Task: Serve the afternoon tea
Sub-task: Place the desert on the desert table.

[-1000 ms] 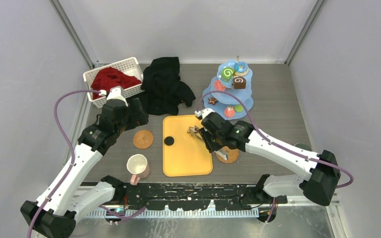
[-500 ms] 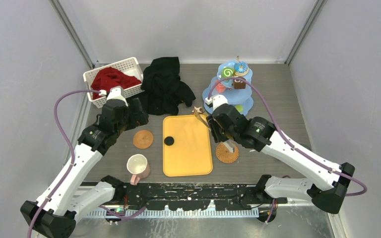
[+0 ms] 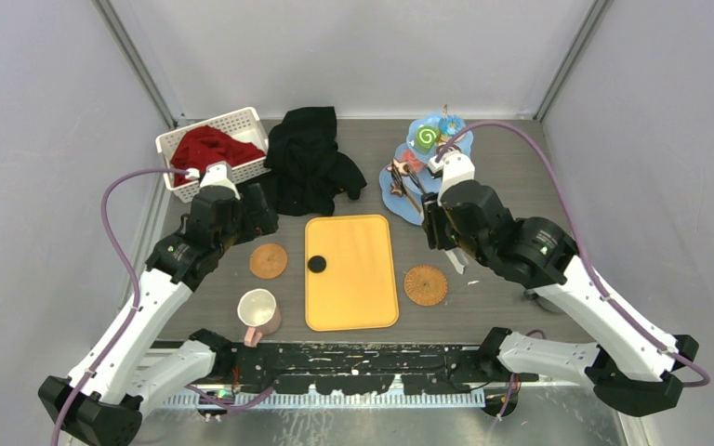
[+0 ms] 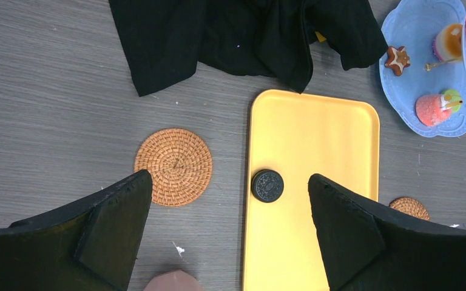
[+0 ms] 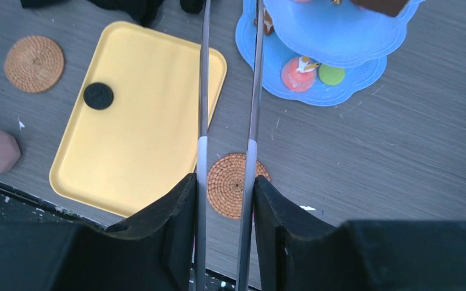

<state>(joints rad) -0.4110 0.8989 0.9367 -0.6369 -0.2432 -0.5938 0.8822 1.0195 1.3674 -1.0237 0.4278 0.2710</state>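
1. One star cookie (image 3: 396, 170) looks pinched at the tips of the tongs (image 5: 204, 73), right at the left rim of the blue stand (image 5: 364, 79). The right gripper (image 5: 224, 185) is clamped around the tongs' handles.
2. We fear the long tongs could knock a scalloped tier, or slacken and drop the cookie onto the table (image 3: 521, 186).
3. The left gripper (image 4: 227, 182) hangs wide open and empty beside the yellow tray (image 3: 353, 297), well apart from the stand.
4. We see room to approach from the tray side. The black cloth (image 3: 311, 158) lies near the stand's left.
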